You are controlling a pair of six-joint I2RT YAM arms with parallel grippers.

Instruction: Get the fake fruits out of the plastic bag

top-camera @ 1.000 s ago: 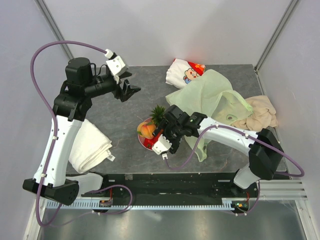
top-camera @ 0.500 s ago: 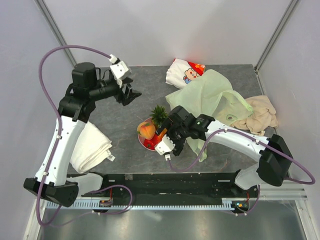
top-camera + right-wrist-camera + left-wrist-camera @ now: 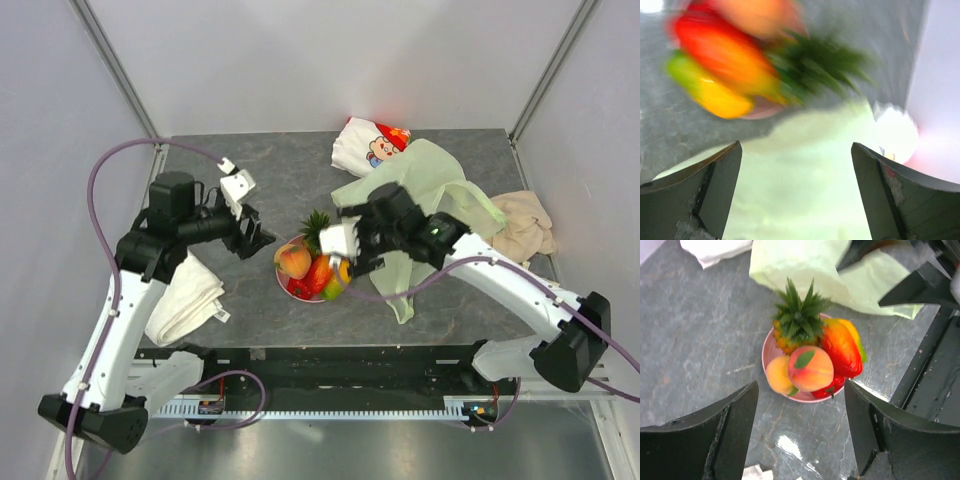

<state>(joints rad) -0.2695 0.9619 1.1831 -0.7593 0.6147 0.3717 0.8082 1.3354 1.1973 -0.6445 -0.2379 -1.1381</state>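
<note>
The fake fruits sit heaped on the pink plate: pineapple, peach, and a red-and-yellow mango leaning out past the rim. The plastic bag lies slack on the worktop, just beside the plate. The right end effector hangs over the bag's near edge, jaws wide and empty. The left end effector, also wide and empty, frames the plate from the other side. The bag looks flat, though the blurred right wrist view cannot rule out a piece inside. The step seems to be clearing off the heap. Rise straight up before swinging, since a finger or dragged bag film could roll the mango off.
</note>
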